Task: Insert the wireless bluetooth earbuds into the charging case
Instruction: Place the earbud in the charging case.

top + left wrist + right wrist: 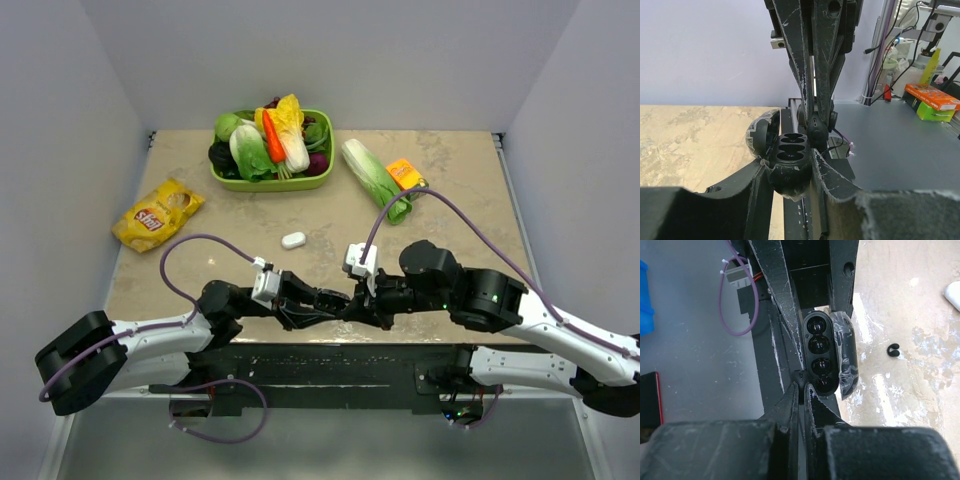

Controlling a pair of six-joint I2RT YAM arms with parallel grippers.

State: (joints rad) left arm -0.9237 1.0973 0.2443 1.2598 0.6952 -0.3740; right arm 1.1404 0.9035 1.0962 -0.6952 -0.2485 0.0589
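Note:
My left gripper (322, 299) is shut on an open black charging case (789, 152), held above the table's near edge. Its lid (761, 136) is flipped back toward the table's far side. The case (820, 352) has a row of several dark wells; I cannot tell whether any holds a bud. My right gripper (803, 381) is shut on a tiny black earbud (803, 376) and holds it against the case's rim. From the left wrist, the right fingers (810, 80) come down from above with the earbud (816, 134) at their tips. White earbuds are not in view.
A white oval case (293, 240) lies mid-table, also at the right wrist view's top right (954, 292). A small black C-shaped piece (894, 351) lies on the table. A green basket (325, 170) of vegetables, a loose cabbage (372, 178), an orange packet (404, 173) and a yellow chip bag (157, 213) lie further back.

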